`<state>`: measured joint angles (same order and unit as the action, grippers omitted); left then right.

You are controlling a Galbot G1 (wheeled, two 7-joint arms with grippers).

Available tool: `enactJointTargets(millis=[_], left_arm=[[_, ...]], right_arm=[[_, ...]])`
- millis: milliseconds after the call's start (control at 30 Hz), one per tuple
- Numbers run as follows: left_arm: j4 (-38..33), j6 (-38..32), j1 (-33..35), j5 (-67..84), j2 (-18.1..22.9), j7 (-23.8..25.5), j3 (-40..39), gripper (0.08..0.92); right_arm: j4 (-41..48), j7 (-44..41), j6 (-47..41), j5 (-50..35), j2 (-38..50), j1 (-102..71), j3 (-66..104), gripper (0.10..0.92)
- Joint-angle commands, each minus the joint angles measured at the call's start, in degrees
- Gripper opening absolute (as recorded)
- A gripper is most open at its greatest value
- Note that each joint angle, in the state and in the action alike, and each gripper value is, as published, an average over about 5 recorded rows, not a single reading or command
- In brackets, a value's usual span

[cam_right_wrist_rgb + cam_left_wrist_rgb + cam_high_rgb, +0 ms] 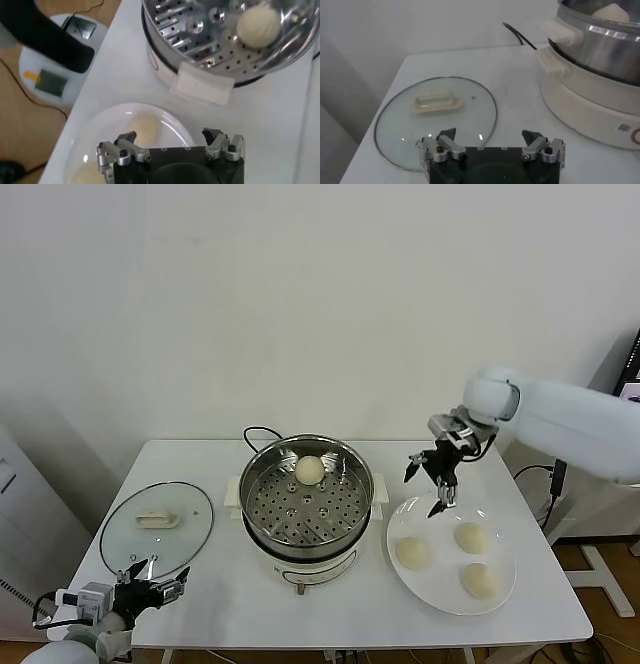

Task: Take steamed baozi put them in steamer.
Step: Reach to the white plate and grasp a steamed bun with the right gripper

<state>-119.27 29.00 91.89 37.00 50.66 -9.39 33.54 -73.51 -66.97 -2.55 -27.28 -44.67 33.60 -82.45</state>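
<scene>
**A:** Plain white wall, white rectangular table (250,594). On it, biggest first: the round shiny stainless-steel steamer (306,492) with the perforated floor, one cream-white baozi (309,470) already inside at the back; the flat white plate (436,596) with three more smooth cream-white buns (412,552); the round glass lid (156,529) off to my left.

**B:** So which arm goes?

**A:** My right gripper (434,479), I'd say. It hangs above the plate's far edge, fingers spread wide, nothing in them. The buns lie just below and toward me from those fingertips. They're round, so no long axis to line up with. My left gripper (152,584) sits parked by the lid, fingers spread too.

**B:** Any writing?

**A:** Small sticker on the steamer's white base, can't read it.
</scene>
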Motion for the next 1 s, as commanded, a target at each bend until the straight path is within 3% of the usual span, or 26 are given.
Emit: enactJointTargets(millis=[33, 1000], left_arm=[[-0.1, 0.0, 0.1, 0.0, 0.1, 0.0, 0.1, 0.823], [-0.1, 0.0, 0.7, -0.2, 0.4, 0.0, 0.1, 0.823]], right_arm=[[-0.6, 3.6, -6.4, -0.2, 1.7, -8.5, 2.3, 0.823], [4.0, 8.8, -7.3, 9.5, -0.4, -24.2, 12.4, 0.809]])
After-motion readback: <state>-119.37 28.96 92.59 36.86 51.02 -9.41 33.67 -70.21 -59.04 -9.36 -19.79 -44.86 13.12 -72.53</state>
